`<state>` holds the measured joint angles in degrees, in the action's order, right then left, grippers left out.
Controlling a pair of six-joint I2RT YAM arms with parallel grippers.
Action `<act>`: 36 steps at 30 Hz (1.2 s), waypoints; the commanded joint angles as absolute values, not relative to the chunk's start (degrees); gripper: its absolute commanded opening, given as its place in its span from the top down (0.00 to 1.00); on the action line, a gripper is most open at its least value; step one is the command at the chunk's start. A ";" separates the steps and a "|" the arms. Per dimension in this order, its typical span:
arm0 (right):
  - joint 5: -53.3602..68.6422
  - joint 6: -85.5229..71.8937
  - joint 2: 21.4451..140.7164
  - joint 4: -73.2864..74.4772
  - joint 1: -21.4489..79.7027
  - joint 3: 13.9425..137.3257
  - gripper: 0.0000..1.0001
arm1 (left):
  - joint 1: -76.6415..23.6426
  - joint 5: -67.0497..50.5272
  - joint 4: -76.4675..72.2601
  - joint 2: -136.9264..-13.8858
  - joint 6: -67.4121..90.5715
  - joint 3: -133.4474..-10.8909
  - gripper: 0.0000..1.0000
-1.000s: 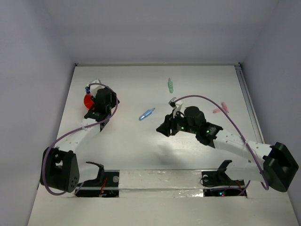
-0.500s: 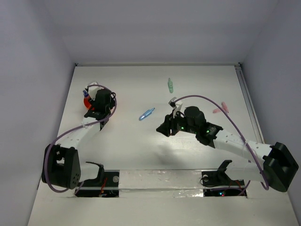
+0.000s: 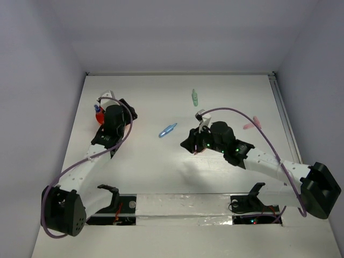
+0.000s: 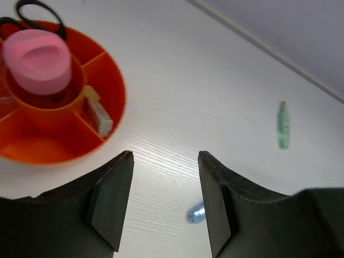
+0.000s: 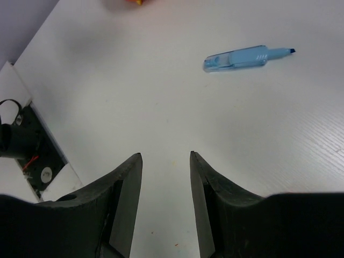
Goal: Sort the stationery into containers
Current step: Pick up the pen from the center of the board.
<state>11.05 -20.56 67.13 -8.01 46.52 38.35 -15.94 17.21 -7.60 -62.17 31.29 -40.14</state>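
The round orange-red cup (image 4: 119, 91) sits just ahead and left of the left gripper (image 4: 165, 158), apart from it. That gripper's fingers stand spread with nothing between them. There is one cup, divided into compartments. One pink tube (image 4: 37, 56) stands upright in its centre well, one beige-grey piece (image 4: 99, 113) leans in the side compartment towards the gripper, and one pair of black-handled scissors (image 4: 40, 13) shows at the far rim. One green marker (image 4: 283, 126) lies well ahead to that gripper's right. One light blue marker (image 5: 247, 57), dark-tipped, lies ahead and right of the right gripper (image 5: 165, 156), likewise spread and empty.
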 commanded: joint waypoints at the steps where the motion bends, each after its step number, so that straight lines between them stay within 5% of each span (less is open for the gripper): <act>1: 4.76 -20.39 67.06 -8.88 46.76 37.44 0.54 | -18.71 11.27 -10.28 -58.45 29.80 -40.43 0.52; 6: 0.44 -21.53 69.25 -6.07 45.53 39.02 0.75 | -21.36 5.46 -7.65 -53.18 29.09 -41.13 0.52; 11: -2.29 -23.02 73.56 -0.28 42.02 44.37 0.80 | -21.88 -2.80 -3.78 -46.86 26.64 -44.11 0.53; 23: -4.47 -19.34 99.19 7.45 25.58 69.92 0.44 | -21.88 -8.26 1.58 -39.65 16.78 -43.52 0.52; 36: -7.55 -12.31 126.28 18.36 23.82 99.21 0.41 | -19.42 -14.24 0.35 -37.00 17.31 -42.71 0.51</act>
<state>-5.85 -15.53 123.59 13.98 23.86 93.10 -19.88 -11.92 2.83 -37.63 17.85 -43.40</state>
